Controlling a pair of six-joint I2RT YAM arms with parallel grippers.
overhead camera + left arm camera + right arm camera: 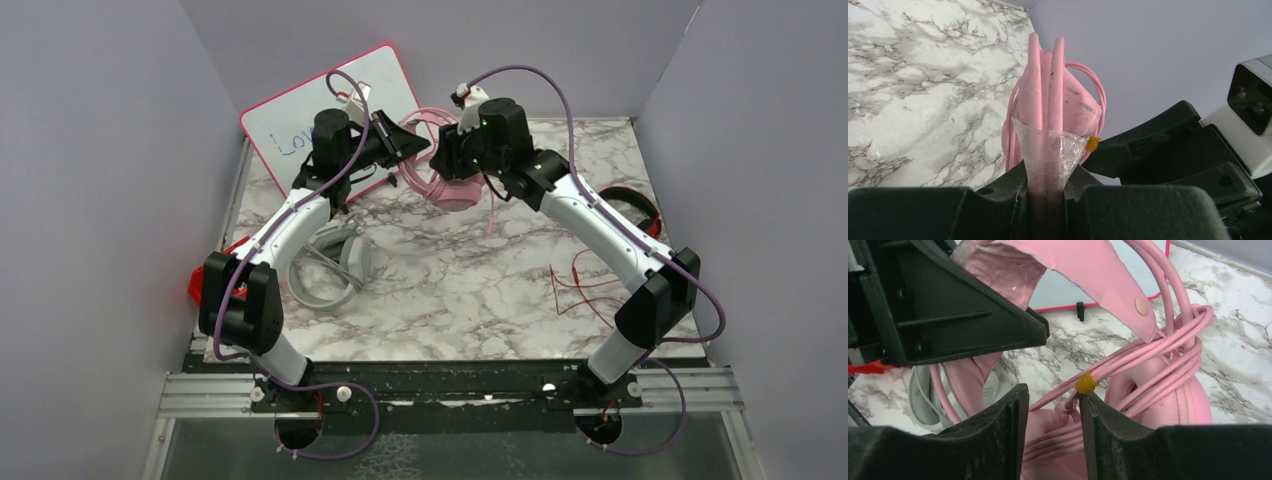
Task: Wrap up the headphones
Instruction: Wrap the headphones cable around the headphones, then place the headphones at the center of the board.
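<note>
Marble table (450, 290): grey headphones (352, 258), whiteboard (290, 125), likely red pair (640, 205).

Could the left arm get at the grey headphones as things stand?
Probably not yet: the left end effector is clamped on the pink headphones, and the grey headphones lie close in beside its own forearm, an awkward fold back.

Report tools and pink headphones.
Left tool shut on pink headphones. Right tool open beside yellow tie on wound cable. Grey headphones lie beneath left arm.
</note>
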